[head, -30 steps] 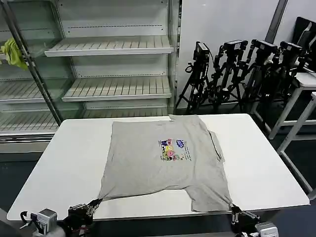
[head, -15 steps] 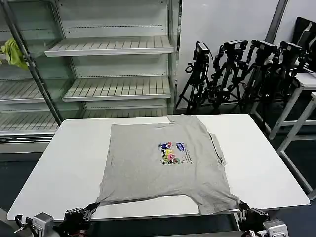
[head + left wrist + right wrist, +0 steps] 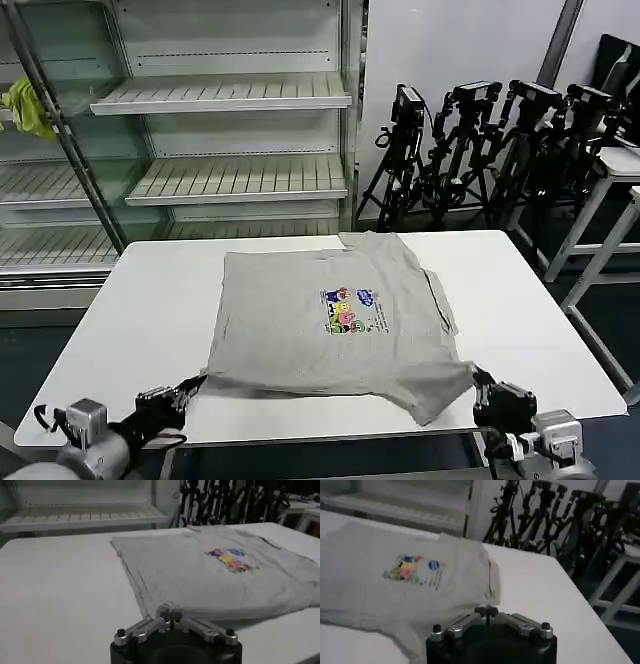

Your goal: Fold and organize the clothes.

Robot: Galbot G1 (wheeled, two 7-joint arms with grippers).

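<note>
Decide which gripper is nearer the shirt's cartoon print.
Right. The right gripper pinches the shirt hem below-right of the print; the left gripper grips the near left corner.

I have both arms low at the near edge of the tabletop, wrists roughly level and reaching forward. My left gripper sits near the near-left corner, fingers pressed together on the hem corner of the grey shirt; its wrist camera shows the two tips meeting with cloth between them. My right gripper is near the near-right corner, fingers closed; it seems to pinch the shirt's other bottom corner, though there the cloth is hard to make out.
</note>
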